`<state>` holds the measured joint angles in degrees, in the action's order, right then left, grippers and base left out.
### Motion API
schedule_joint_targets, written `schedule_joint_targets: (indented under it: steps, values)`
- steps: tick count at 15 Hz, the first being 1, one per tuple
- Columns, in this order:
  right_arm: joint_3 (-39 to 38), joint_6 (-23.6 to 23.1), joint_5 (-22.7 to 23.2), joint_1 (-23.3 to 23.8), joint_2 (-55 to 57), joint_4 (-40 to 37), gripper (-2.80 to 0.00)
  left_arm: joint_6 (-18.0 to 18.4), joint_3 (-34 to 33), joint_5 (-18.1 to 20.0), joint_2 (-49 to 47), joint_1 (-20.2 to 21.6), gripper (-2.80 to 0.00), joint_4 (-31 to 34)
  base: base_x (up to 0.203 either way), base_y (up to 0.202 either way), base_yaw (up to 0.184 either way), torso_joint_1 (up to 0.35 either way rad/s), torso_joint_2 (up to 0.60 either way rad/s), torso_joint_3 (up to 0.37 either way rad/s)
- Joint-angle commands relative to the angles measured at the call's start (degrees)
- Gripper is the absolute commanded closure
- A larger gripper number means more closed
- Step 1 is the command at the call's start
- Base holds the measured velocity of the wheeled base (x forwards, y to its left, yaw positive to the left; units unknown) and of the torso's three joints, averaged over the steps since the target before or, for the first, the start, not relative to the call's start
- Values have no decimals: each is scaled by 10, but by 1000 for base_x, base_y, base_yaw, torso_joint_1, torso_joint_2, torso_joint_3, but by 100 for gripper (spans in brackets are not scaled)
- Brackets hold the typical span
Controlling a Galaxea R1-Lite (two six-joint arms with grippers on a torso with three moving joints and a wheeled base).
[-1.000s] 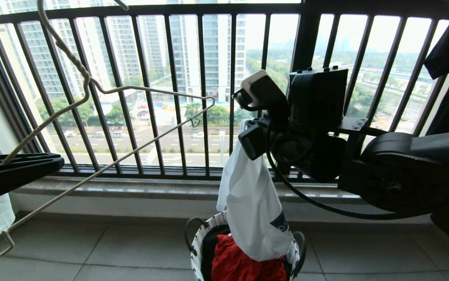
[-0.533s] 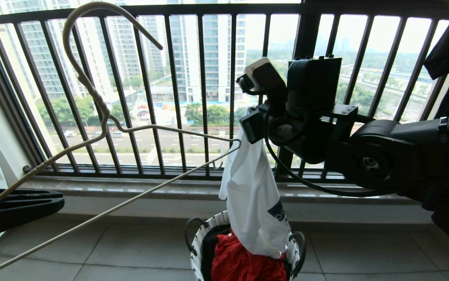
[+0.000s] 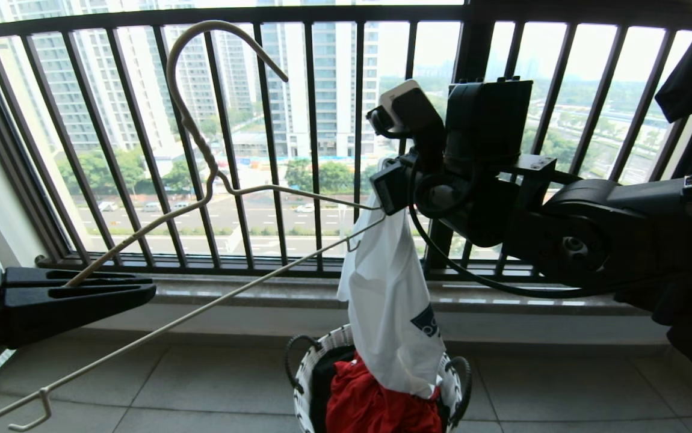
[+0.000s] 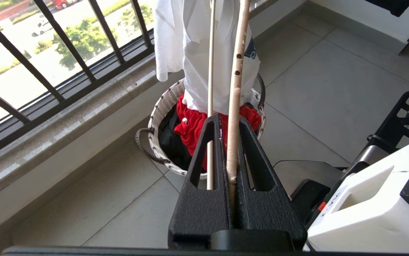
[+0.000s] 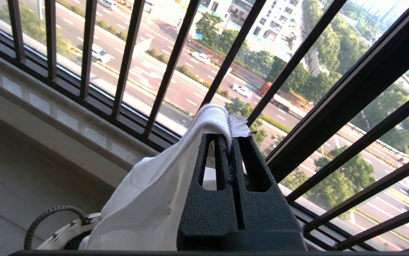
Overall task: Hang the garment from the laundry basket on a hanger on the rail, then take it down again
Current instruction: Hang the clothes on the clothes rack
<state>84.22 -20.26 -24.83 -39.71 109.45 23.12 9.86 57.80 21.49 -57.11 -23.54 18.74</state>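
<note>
Count: 1 hanger [image 3: 213, 180], 1 garment [image 3: 389, 313], 1 laundry basket [image 3: 301, 380], 2 grippers, both mine.

L gripper [image 4: 226, 124]: jaws pressed together, pinching the hanger's shoulder wire low on my left; lower wire runs free below the gripper. Hook points up w/ nothing around it. Hanger's far tip touches the garment just below the R gripper.

R gripper [image 5: 230, 137]: jaws pressed together on the garment's ribbed neckband, held up in front of the window railing [image 3: 313, 138]. Garment hangs straight down; its hem sits in the basket mouth on a red cloth [image 3: 376, 403], black cloth [image 3: 322, 379] beside it. Blue print partly visible on the R side.

Vs. 1 s ago: hanger moved toward the garment, was already close, hook now fully in head view. L gripper further in. Garment slightly higher. Basket unchanged.
</note>
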Motion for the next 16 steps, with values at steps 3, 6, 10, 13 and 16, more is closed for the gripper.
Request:
schedule_joint_targets:
  steps: [3,6,10,13,16]
  values:
    - [-18,0,-1,-20,-25,2,0,-8,-28,0,-32,0,0,-49,0,0,0,0,0,0]
    - [-27,3,-3,-37,-35,2,0,-19,-26,0,-48,0,0,-50,0,0,0,0,0,0]
    - [-31,7,-3,-42,-42,2,0,-34,-28,-3,-53,1,0,-83,0,0,0,0,0,0]
    - [-33,6,-4,-42,-40,1,0,-59,-30,-51,-48,1,0,-118,0,0,0,0,0,0]
    - [-33,7,-4,-41,-40,1,0,-58,-30,-73,-42,1,0,-121,0,0,0,0,0,0]
